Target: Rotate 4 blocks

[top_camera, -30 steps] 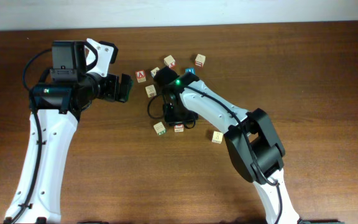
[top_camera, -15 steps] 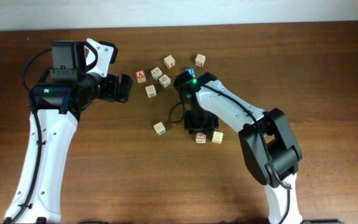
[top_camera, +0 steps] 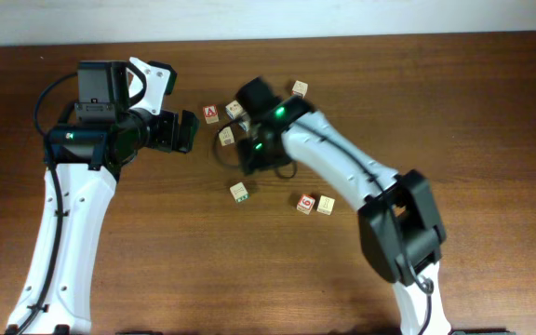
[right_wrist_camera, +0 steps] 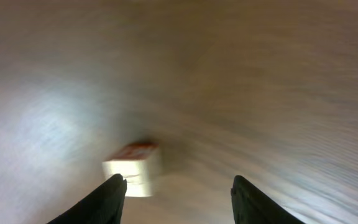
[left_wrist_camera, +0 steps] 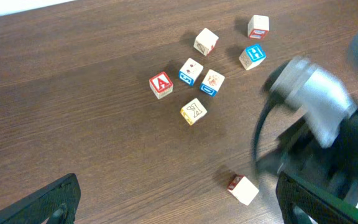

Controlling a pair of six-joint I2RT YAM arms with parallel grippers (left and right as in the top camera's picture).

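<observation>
Left arm (top_camera: pixel 73 223): white link shells, black joint housings, black cable running along the forearm, small green light near the wrist. Right arm (top_camera: pixel 333 160): same white shells, bulky black joint block, green light, looped black cable. Fingers (left_wrist_camera: pixel 55 199): matte black, flat-tipped, on both arms.

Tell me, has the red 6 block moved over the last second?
Yes. The 6 block went right, away from the green-marked block, and now sits beside the pale block.
</observation>
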